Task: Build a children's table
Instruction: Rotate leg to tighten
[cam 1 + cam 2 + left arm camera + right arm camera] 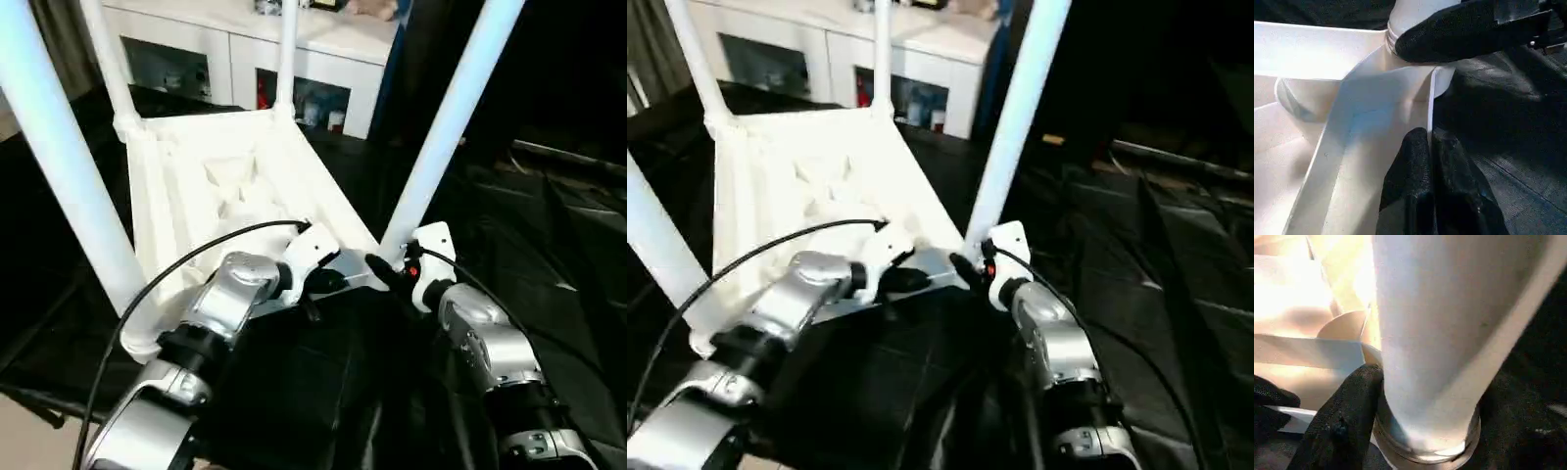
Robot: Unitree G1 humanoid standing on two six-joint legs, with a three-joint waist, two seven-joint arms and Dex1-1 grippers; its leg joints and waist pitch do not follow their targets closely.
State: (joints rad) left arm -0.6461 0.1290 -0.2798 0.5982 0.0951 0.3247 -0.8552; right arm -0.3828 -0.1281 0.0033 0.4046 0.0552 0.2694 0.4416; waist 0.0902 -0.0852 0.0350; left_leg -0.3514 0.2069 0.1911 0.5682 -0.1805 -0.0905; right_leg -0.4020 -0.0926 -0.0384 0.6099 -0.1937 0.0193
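- Left eye view: children's table [230,186] lies upside down on a black cloth-covered surface [549,245], ribbed underside facing up, four white legs standing up out of the corner sockets. Near right leg [446,127] rises from the corner closest to both claws; near left leg [54,147] is big at the picture edge; two far legs stand toward the white cabinet [245,54] behind the table top.
- Left claw [338,282] reaches to the top's near rim, just beside that near right corner. Right claw [384,270] sits at the foot of the near right leg.
- Right eye view: same layout, slightly shifted; black cable [754,250] arcs over the left forearm; red mark beside the right claw's white housing [1004,257].
- Left wrist view: left claw's two black fingers [1410,181] pressed together on the thin rim wall of the top, pinching its edge. Beyond them, the corner socket with the leg base in it and one black finger of the right claw [1459,29] against that base.
- Right wrist view: close on the leg base, seated in a ringed socket collar [1425,450]. One black finger [1347,416] touches the leg's side; the other finger is hidden, so cannot tell if this claw grips.
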